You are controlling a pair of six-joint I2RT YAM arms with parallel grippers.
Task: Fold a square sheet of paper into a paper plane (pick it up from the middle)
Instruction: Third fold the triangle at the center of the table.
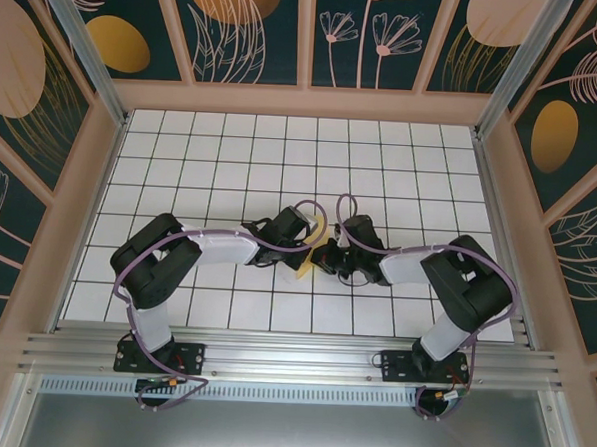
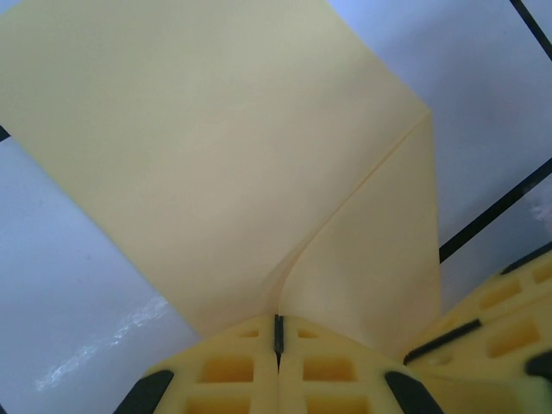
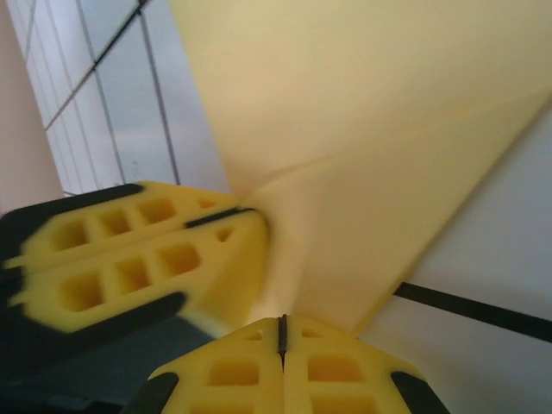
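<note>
Left end effector [image 2: 278, 335] and right end effector [image 3: 281, 335], just beside each other, pinch the creased pale yellow paper sheet [image 2: 216, 155] over the white gridded worktop [image 1: 232, 150].

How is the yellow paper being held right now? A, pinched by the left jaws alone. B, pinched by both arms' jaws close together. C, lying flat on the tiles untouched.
B: the left gripper and the right gripper each have jaws shut on the yellow paper, close together.
</note>
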